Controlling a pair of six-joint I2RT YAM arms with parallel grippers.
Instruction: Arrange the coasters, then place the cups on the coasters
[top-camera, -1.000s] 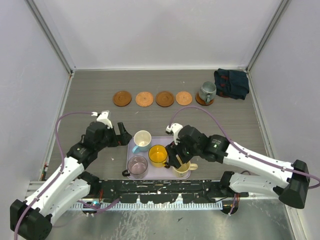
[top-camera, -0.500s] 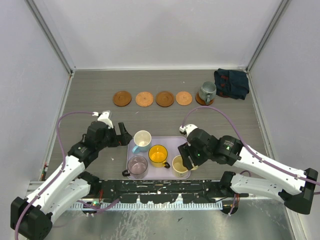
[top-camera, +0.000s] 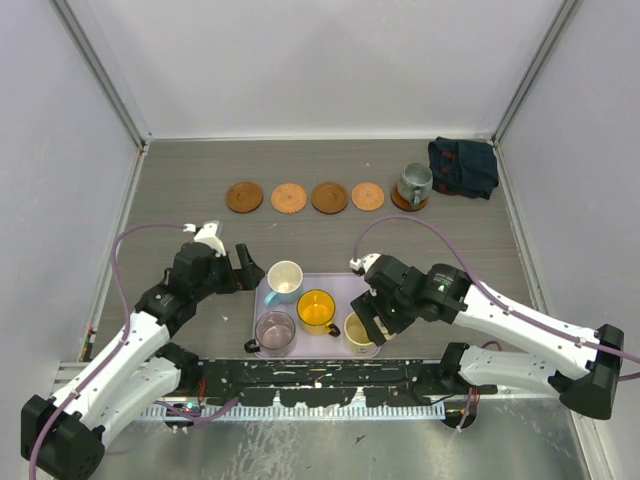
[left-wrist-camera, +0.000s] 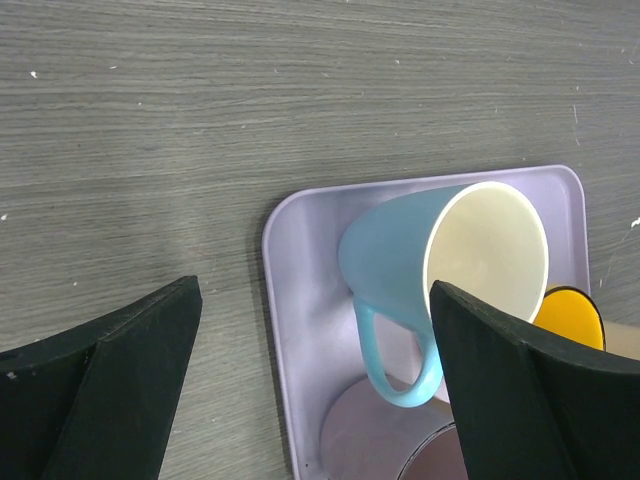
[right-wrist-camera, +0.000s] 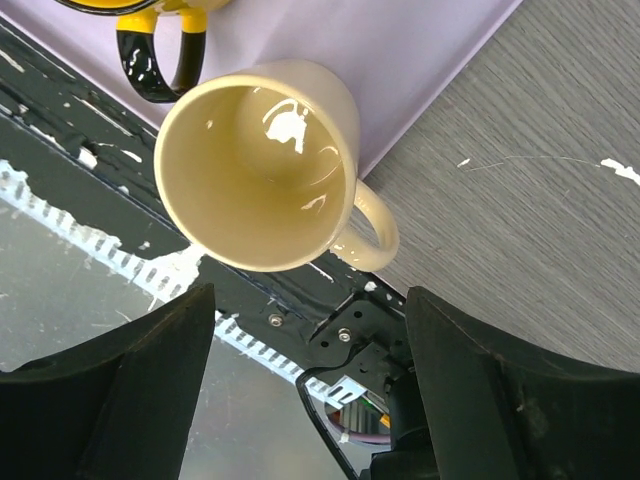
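Lavender tray (top-camera: 340, 285) nearest the arm bases, serving as the holding spot for four cups not yet carried out: purple-grey cup (top-camera: 274, 330) and cream-yellow cup (top-camera: 360, 333) along the near edge, orange-yellow cup (top-camera: 316, 310) in the middle, light blue cup (top-camera: 284, 280) at the far left corner. All four upright, mouths up.

Right gripper (right-wrist-camera: 308, 295) poised just above the cream-yellow cup, fingers spread wide to either side and touching nothing. Handle pointing right, out past the tray's corner, so probably lining up for a pinch on the rim or wall, not the handle. Likely chosen first for being the nearest cup on this arm's side.

Left gripper (left-wrist-camera: 312, 290) low over the bare table (top-camera: 200, 200), just off the tray's left edge beside the light blue cup, fingers fully apart and empty. Seemingly waiting its turn, or framing that cup, whose handle faces the near side.

Farther back, a straight row of five coasters (top-camera: 288, 197) across the table, evenly spaced, so arranging looks finished. Four bare; the rightmost one under the grey-green cup (top-camera: 414, 182), centred on it. One cup served, four to go.

Beyond that, a dark cloth (top-camera: 463, 166) bunched in the far right corner, apart from the row.
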